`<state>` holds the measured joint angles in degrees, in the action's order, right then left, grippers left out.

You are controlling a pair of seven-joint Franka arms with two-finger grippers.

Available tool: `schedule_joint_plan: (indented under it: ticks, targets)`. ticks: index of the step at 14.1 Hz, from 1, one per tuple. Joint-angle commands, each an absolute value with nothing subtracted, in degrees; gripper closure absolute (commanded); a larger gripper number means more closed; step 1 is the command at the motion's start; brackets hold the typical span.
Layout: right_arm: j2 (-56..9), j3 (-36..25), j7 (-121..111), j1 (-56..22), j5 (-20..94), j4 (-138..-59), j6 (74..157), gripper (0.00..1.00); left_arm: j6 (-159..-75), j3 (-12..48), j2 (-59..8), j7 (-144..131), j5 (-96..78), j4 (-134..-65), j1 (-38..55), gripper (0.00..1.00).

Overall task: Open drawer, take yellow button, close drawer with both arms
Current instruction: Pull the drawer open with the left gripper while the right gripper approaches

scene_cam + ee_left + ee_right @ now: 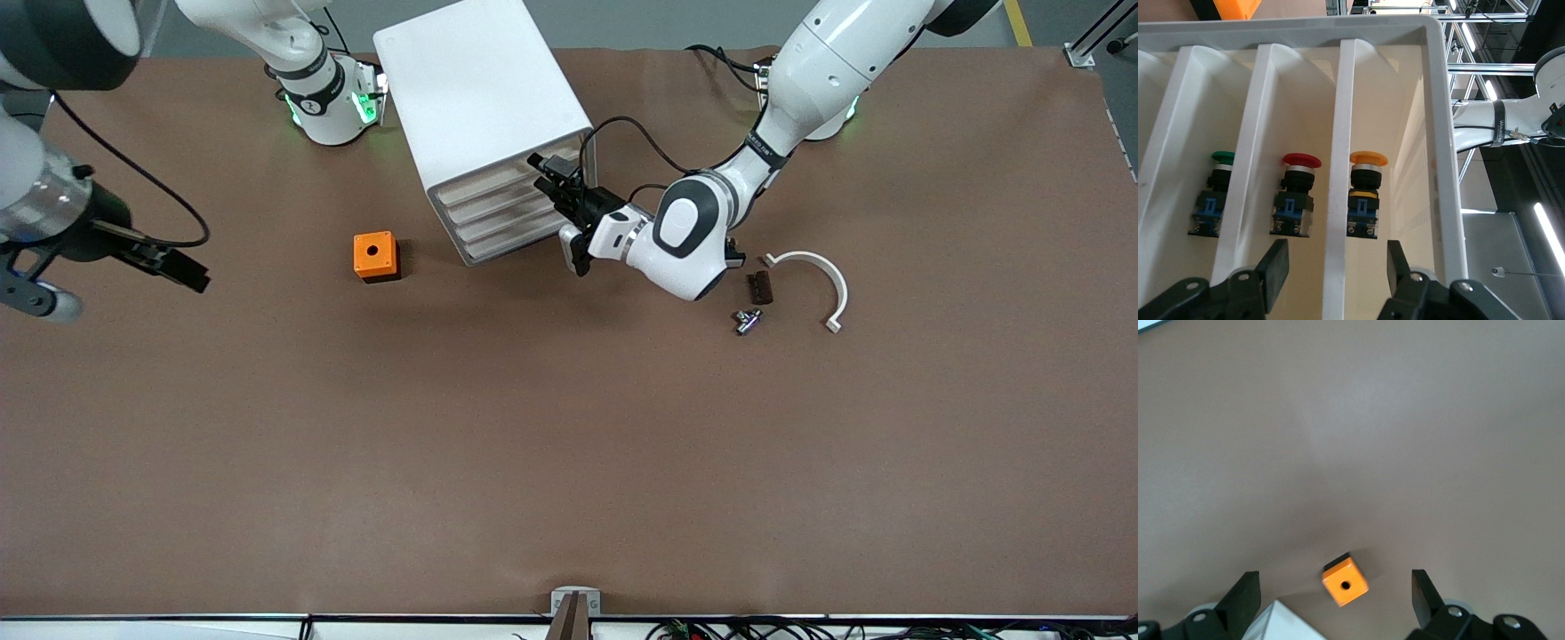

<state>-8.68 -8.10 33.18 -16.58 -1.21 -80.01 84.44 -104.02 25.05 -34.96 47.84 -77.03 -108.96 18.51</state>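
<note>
Orange-capped push-button [1365, 193] sits in the white cabinet's top tray drawer [1441, 133]. Left gripper [1337, 272], part open and empty, faces that drawer's front. Right gripper [1336, 600] moves wide open, empty, over the brown worktop [498, 444].

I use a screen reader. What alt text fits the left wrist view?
The left claw, fingers apart, faces the white cabinet; the orange-capped button lies in one drawer, with a red-capped button and a green-capped button in neighbouring drawers.
</note>
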Motion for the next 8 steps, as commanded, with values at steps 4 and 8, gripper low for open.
schedule_joint_plan:
  ticks: [4, 8]
  targets:
    - [-8.44, -8.35, 51.30, -23.11, 1.75, -80.24, 82.62, 0.00, -108.62, 25.22, -35.51, 48.60, -80.07, -108.63, 20.91, 0.55]
    - [-8.44, -8.35, 59.83, -25.66, 4.21, -80.68, 82.26, 0.00, -109.42, 25.22, -35.25, 47.90, -80.07, -108.54, 21.62, 0.78]
